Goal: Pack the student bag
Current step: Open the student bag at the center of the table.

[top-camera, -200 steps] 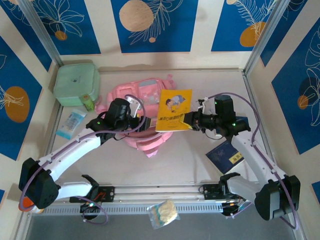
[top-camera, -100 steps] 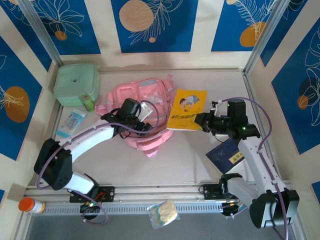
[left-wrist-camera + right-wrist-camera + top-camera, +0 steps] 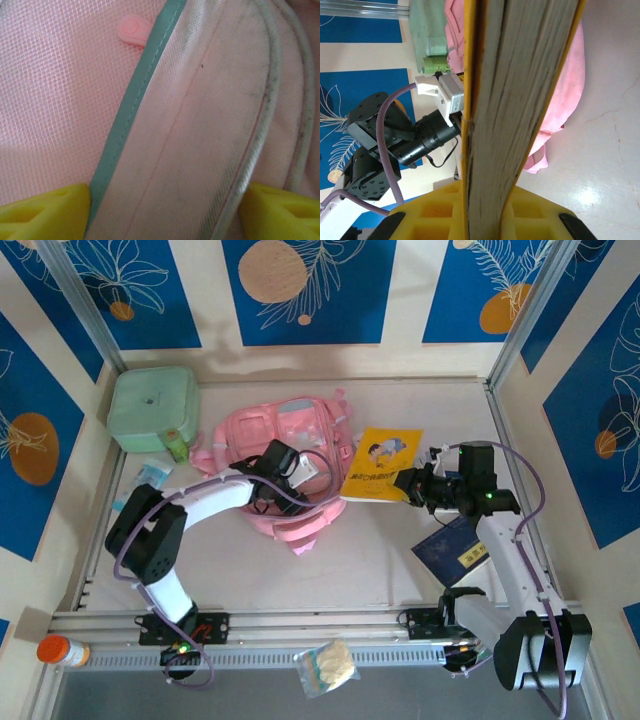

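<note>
- The student bag (image 3: 255, 430) is laid flat directly beneath the left gripper (image 3: 165, 212) and just to the left of the book carried by the right gripper (image 3: 403, 483). It is judged soft, light and floppy, so sagging and folding are to be expected when it is lifted. A hold is best taken on a piped edge or a padded panel beside the opening, not on the loose mesh.
- A mint-green case (image 3: 152, 408) is seen beyond the left gripper and well off to its left, apart from the bag.
- A yellow book (image 3: 382, 462) is clamped by its near edge in the right gripper, with the jaws closed narrowly on cover and pages. Its far edge is brought just beside the bag's right side.
- A dark blue booklet (image 3: 452, 552) is left lying on the table behind the right gripper, nearer the arm's base.
- The left gripper is held wide, nothing gripped. Its yellow fingers (image 3: 45, 210) are spread to either side of a pale padded panel (image 3: 200, 125) edged with teal piping (image 3: 131, 100). Whether the pads touch the fabric cannot be told.
- A small pink zip pull (image 3: 134, 29) is seen ahead of the left fingers, on the mesh.
</note>
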Robot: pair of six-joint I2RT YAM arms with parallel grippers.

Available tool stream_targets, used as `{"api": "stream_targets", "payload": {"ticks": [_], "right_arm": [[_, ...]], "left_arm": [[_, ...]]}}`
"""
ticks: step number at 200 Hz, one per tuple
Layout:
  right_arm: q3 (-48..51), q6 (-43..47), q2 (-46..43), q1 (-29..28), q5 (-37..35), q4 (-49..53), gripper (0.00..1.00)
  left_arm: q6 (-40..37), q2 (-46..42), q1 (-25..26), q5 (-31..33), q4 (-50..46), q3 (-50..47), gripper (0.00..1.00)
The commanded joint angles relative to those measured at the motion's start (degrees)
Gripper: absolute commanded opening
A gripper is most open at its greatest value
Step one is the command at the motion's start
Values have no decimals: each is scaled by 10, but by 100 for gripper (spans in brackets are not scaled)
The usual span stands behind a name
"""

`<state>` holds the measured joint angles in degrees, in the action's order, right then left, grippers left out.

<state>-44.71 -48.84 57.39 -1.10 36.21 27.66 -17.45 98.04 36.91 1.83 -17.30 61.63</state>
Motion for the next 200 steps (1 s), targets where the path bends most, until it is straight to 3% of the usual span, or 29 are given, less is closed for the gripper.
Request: {"api": "stream_targets", "payload": {"ticks": [1, 20, 38, 95, 151, 200], "right_arm": [[-4, 10, 0, 2, 33, -28, 0], [-6, 14, 1, 2, 30, -24, 0], [-5, 9, 0, 2, 26, -25, 0], [1, 16, 4, 4, 19, -17, 0], [-20, 46, 0, 22, 25, 29, 0], [-39, 79, 1, 28, 45, 92, 0]], "left_arm": [[-18, 26, 5, 30, 29, 19, 71], [-11, 26, 5, 69, 75, 10, 62], [-4, 13, 5, 73, 106, 5, 44], [-1, 27, 3, 66, 78, 52, 0], [54, -8, 4, 52, 11, 100, 0], [107, -96, 4, 96, -30, 122, 0]]}}
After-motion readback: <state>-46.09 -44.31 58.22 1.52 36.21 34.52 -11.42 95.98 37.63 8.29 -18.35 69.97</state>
